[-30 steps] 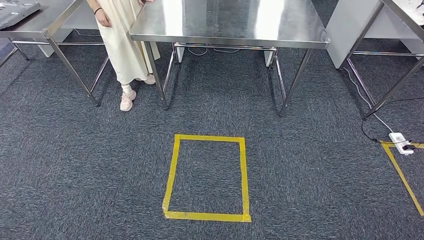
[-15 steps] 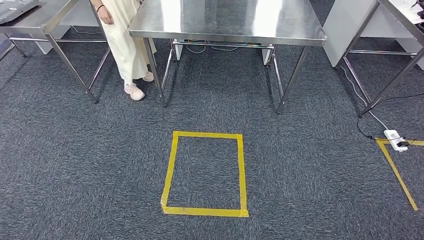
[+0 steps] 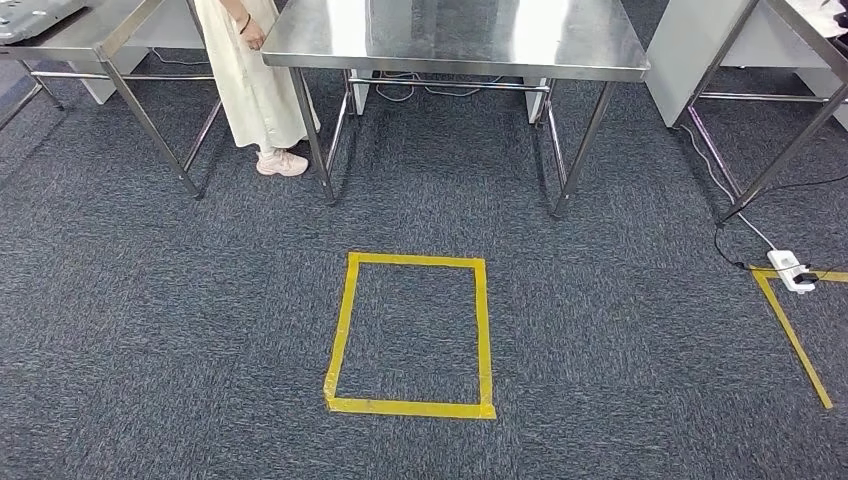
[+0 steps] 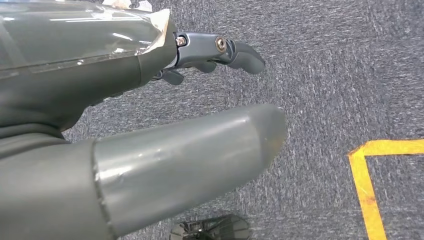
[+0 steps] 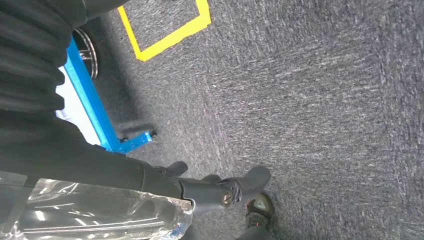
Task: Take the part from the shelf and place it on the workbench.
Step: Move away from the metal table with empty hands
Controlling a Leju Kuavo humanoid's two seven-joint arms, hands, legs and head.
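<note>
Grey carpet floor (image 3: 200,320); steel workbench (image 3: 450,40) stands beyond the yellow tape rectangle (image 3: 410,335). Part in clear plastic wrap (image 4: 75,35) lies against the left hand (image 4: 165,115), which is open; the same wrap (image 5: 95,215) sits in the right hand (image 5: 200,192). A person (image 3: 255,80) stands just left of the workbench.
</note>
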